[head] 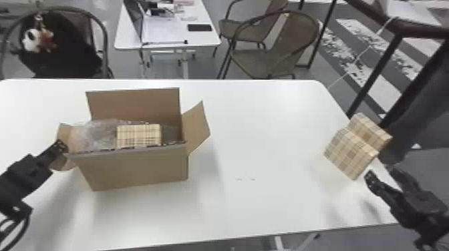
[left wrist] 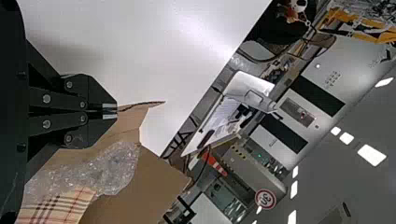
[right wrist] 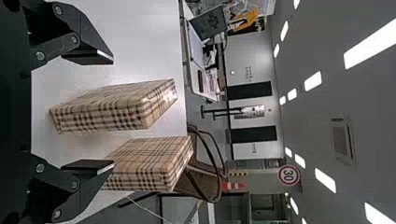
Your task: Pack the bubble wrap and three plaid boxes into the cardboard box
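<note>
by a half-hidden plaid box (head: 366,131), right gripper's (head: 381,172) jaws gape empty; left gripper's (head: 61,145) pinch cardboard (left wrist: 130,119).

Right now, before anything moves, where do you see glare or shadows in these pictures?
Head view: a pale glare patch near the far edge of the table, soft shadows beside the cardboard box and near the right gripper; left wrist view: a whitish sheen across the tabletop; right wrist view: glaring ceiling lights, plus a glint on one plaid box's end.

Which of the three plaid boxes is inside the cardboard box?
The plaid box beside the bubble wrap; the other two plaid boxes are outside, near the right edge of the table.
</note>
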Robot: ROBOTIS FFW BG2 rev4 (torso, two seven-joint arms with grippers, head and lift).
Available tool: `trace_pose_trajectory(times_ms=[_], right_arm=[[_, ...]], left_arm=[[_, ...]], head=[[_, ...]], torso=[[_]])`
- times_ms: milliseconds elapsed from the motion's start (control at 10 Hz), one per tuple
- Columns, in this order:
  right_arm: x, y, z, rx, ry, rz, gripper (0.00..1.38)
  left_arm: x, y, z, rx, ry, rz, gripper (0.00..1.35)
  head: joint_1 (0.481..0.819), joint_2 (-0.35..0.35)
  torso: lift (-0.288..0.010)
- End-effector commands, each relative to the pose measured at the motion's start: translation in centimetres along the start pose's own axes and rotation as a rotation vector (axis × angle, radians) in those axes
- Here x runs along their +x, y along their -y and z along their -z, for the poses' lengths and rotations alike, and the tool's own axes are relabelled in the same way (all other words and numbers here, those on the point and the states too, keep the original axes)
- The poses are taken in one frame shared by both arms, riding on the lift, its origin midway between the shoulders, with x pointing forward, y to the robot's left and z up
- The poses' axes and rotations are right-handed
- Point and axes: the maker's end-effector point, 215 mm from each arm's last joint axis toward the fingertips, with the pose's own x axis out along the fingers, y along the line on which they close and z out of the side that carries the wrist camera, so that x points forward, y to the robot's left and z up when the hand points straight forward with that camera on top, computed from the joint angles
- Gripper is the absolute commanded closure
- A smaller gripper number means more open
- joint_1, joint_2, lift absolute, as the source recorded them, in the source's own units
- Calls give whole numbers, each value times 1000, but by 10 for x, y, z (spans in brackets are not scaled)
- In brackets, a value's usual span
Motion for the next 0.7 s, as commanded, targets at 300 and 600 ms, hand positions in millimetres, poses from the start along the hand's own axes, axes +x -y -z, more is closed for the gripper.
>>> trace_pose_trajectory(times_ms=[300,600], right_arm=[[55,-11,16,-4,-33,-80,470],[85,-32,8,-54,-51,-145,785]], left_arm=[[-2,-3,-1,-3,5,-1,1216],[-1,-1,-1,0,5,4,1216]], head=[[695,-93],[695,-67]], torso=[[-174],[-174]])
